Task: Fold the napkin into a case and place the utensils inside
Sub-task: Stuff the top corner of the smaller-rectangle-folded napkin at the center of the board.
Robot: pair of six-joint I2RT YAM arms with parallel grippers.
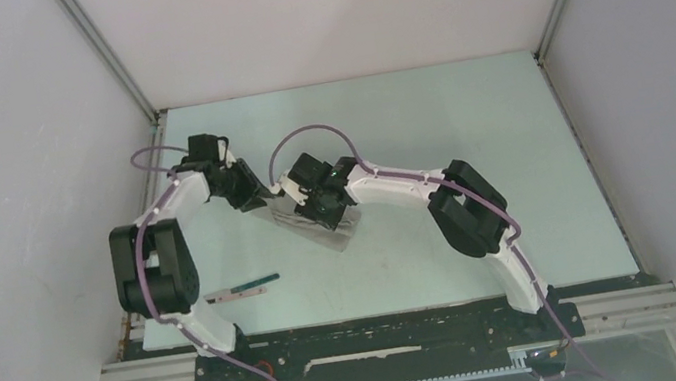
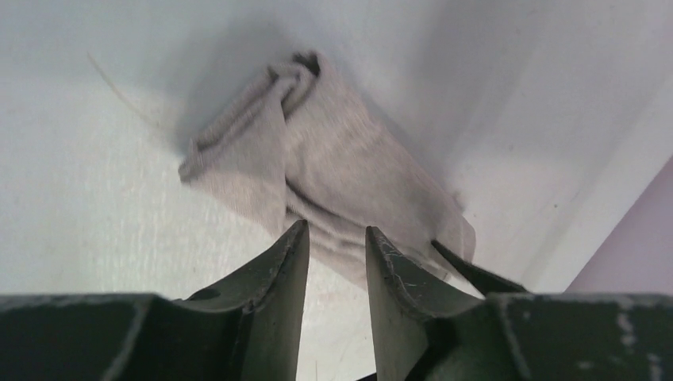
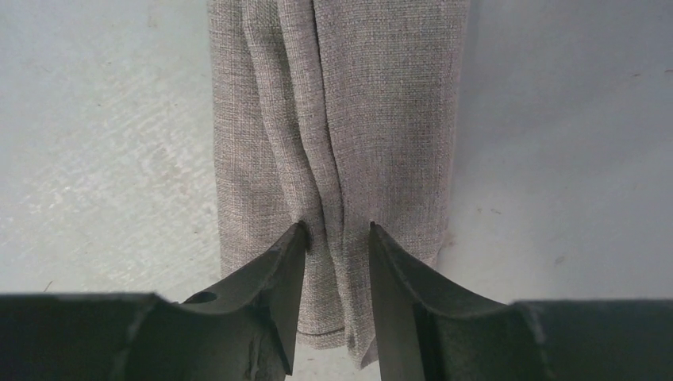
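Note:
The napkin [image 1: 327, 227] lies as a narrow, light grey folded strip, the case, slanting across the middle of the table. It also shows in the left wrist view [image 2: 333, 159] and the right wrist view [image 3: 397, 119]. My left gripper [image 1: 264, 196] [image 2: 333, 238] is open by a narrow gap at the strip's far-left end, with the cloth showing between its fingertips. My right gripper [image 1: 313, 206] [image 3: 335, 234] is open by a narrow gap, low over the strip and straddling a raised lengthwise fold. The green-handled utensil [image 1: 257, 282] lies near the left arm, pale at its left end. No separate fork shows.
White walls close in the table [image 1: 467, 131] at the back and both sides. The left arm's elbow [image 1: 156, 268] stands close beside the utensil. A dark finger of the other gripper [image 2: 476, 274] pokes in beside the cloth in the left wrist view.

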